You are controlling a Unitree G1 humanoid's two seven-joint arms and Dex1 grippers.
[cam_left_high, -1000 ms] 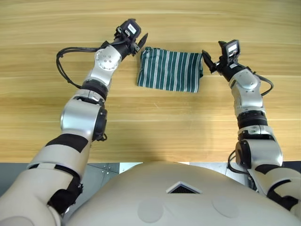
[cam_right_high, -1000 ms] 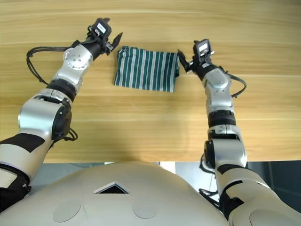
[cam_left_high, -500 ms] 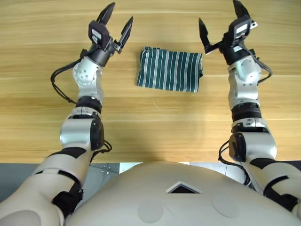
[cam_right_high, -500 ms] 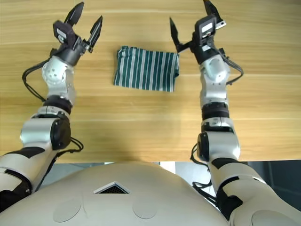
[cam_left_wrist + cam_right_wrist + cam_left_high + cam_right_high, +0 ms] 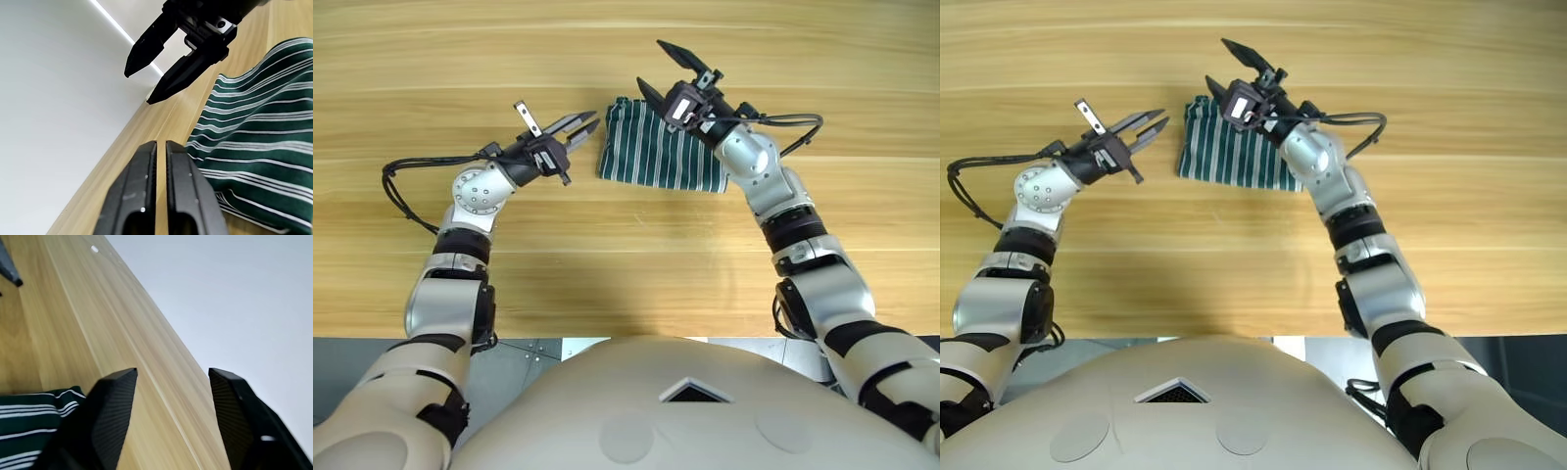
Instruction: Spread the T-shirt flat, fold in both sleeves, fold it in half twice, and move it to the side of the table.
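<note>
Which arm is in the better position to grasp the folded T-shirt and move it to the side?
Probably the right: the right gripper is open above the T-shirt, while the left gripper is shut, beside its left edge.

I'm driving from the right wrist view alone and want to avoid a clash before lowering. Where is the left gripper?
Observer: The left gripper sits just beside the left edge of the T-shirt, fingers shut and holding nothing.
Operator: How far along is the folding?
Observer: The T-shirt lies as one compact folded rectangle on the table.
Operator: And where am I over it?
Observer: The right gripper is open above the shirt's far left corner, apparently clear of the cloth, with your forearm crossing over the shirt.
</note>
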